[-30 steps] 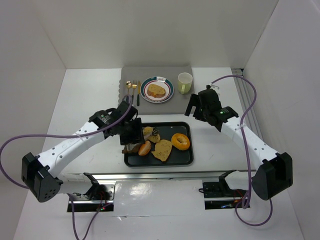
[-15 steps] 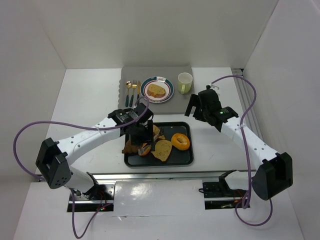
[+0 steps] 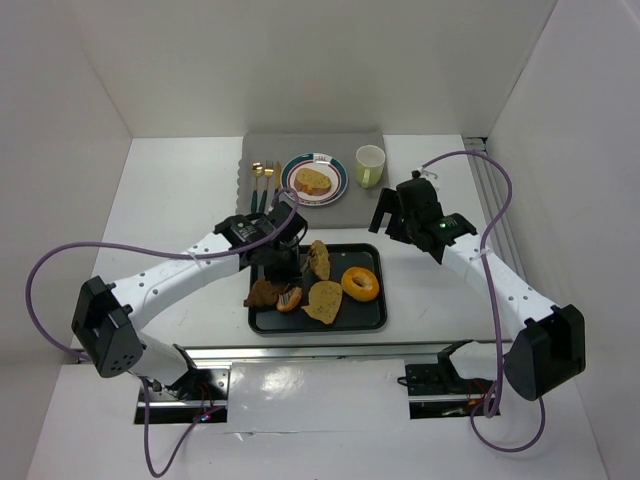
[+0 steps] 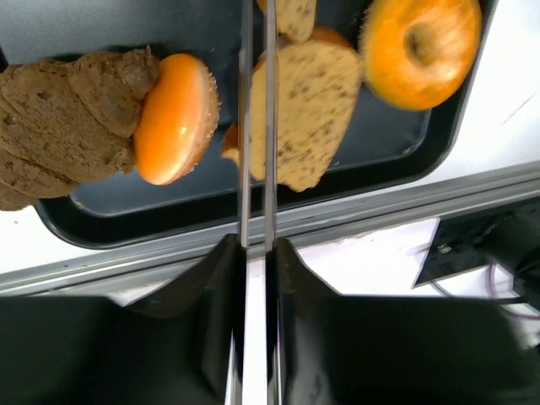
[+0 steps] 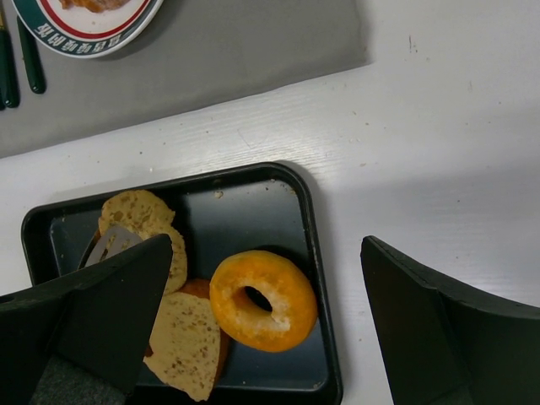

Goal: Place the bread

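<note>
**A:** You've got the left fingers [image 3: 284, 265] squeezed narrow on the tongs [image 4: 270, 126], over the tray's [image 3: 368, 314] left half. The bread slice [image 3: 319, 258] sits mid-tray and looks pinched at the tips. Lifting step, I'd say.

**B:** Yep. Next you go up and over the tray's far rim to the plate [image 3: 342, 178], so mind that lip. Your right fingers [image 3: 390, 218] hang wide and empty off the tray's far right corner, so there's plenty of room.
</note>
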